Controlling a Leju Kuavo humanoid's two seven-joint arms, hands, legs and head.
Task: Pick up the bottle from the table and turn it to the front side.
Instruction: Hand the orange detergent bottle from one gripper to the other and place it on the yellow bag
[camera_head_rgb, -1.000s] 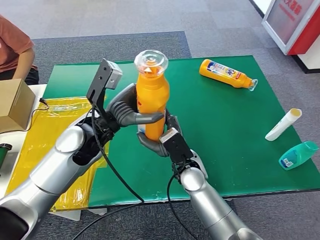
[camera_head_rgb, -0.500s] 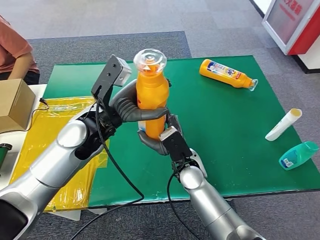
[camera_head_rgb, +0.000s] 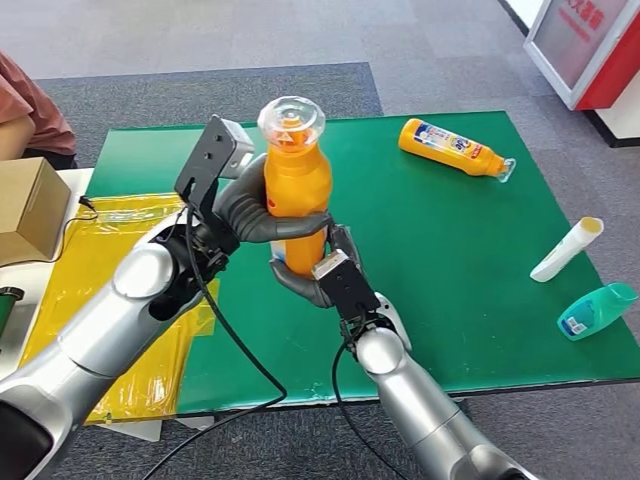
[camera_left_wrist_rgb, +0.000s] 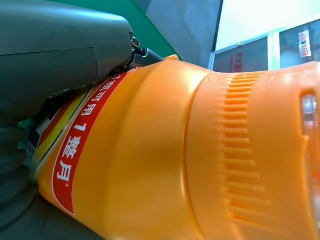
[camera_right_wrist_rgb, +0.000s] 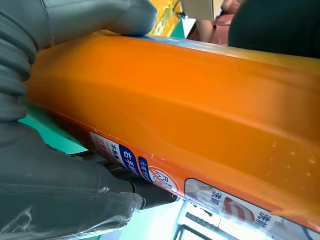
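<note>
An orange plastic bottle with a clear domed cap (camera_head_rgb: 297, 190) stands upright in mid-air above the green tabletop (camera_head_rgb: 453, 260), its long axis near vertical and leaning slightly toward the robot's left, held between both robot hands. The left robot hand (camera_head_rgb: 260, 210) wraps its grey fingers around the bottle's upper body just under the shoulder, while the right robot hand (camera_head_rgb: 317, 275) cups the lower body from beneath and in front; both are in contact, so neither is nearer. The left wrist view shows a ribbed orange collar and a red label strip on smooth, glossy plastic; the right wrist view shows a blue-and-white printed label along one side. Any turn to the front side would likely be about that upright axis, with one hand easing as the other twists. Lying well apart on the cloth-like surface are a second orange bottle (camera_head_rgb: 453, 147), a white tube (camera_head_rgb: 566, 249) and a teal bottle (camera_head_rgb: 596, 310).
</note>
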